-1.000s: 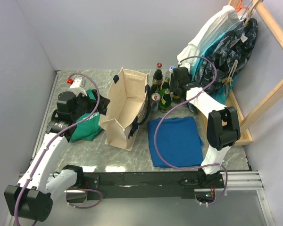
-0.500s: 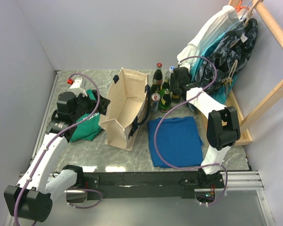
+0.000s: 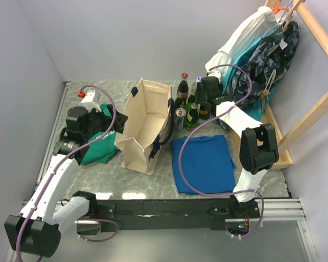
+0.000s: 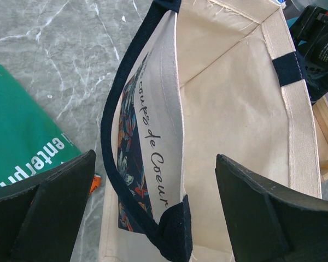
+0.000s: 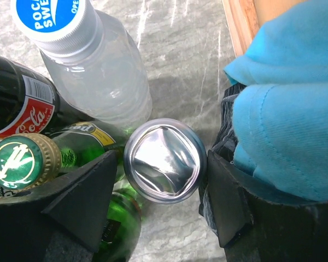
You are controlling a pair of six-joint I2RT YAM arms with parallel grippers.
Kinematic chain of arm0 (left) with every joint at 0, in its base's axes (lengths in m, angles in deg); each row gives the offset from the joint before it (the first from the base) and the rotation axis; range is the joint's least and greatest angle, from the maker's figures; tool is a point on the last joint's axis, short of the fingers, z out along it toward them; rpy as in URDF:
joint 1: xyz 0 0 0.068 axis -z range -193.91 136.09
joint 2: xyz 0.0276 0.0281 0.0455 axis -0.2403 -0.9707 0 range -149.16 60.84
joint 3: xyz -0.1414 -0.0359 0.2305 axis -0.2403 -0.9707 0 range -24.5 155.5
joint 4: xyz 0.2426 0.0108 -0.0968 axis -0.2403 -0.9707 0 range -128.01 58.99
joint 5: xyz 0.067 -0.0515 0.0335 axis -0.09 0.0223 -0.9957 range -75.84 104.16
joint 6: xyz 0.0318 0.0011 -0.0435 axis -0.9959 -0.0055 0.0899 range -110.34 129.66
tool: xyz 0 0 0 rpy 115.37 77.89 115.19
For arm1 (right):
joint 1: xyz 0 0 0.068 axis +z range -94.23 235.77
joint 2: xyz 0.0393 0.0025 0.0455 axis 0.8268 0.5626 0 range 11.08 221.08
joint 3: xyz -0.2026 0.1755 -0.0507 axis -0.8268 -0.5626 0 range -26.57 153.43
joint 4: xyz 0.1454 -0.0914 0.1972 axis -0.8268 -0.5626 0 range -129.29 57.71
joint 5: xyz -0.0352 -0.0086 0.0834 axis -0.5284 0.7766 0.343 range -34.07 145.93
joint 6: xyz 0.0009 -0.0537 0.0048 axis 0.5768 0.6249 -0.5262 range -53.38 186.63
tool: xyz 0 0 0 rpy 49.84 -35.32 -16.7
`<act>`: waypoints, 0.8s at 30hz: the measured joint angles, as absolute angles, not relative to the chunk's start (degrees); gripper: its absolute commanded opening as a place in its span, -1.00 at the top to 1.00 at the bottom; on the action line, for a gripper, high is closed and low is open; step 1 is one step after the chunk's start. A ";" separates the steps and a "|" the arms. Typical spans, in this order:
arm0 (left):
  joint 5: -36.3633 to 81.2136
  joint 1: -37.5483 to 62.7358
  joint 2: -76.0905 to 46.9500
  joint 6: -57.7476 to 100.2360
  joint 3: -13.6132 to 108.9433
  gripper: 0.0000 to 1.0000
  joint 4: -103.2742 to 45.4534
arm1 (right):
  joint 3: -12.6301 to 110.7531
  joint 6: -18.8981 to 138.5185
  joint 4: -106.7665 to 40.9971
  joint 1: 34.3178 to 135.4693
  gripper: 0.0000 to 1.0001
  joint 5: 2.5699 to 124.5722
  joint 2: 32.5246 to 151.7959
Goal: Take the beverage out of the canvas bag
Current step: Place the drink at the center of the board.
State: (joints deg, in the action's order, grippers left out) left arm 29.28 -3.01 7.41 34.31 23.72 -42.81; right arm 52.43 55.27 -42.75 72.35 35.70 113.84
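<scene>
The cream canvas bag (image 3: 145, 128) with navy handles stands open mid-table; no drink shows inside it. My left gripper (image 3: 111, 119) is open at the bag's left wall. In the left wrist view it (image 4: 156, 213) straddles the navy handle (image 4: 172, 229) and the bag (image 4: 235, 109) rim without touching. My right gripper (image 3: 208, 102) hangs over the group of drinks to the right of the bag. In the right wrist view it (image 5: 161, 166) is open round a silver-topped can (image 5: 163, 161) standing on the marble. A slim gap shows at the left finger; the right finger is almost touching.
Beside the can stand a clear water bottle (image 5: 93, 65), a cola bottle (image 5: 22, 103) and green bottles (image 5: 22, 161). A teal garment (image 5: 290, 98) presses against the right finger. A green cloth (image 3: 98, 144), a folded blue cloth (image 3: 202, 164) and a wooden clothes rack (image 3: 295, 98) are also here.
My right gripper's jaws have spread a little away from the can. Neither arm has otherwise moved, and the bag has stayed where it was.
</scene>
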 measured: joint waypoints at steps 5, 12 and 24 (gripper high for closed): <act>29.30 -2.92 7.41 34.33 23.72 -0.93 -42.81 | 52.43 55.27 -42.57 72.35 -0.48 35.79 113.84; 29.30 -2.92 7.38 34.33 23.72 -0.93 -42.81 | 52.43 55.31 -42.59 72.35 -0.50 35.66 113.84; 29.30 -2.84 7.38 34.33 23.72 -0.93 -42.81 | 52.43 55.36 -42.94 72.35 -0.55 34.54 113.71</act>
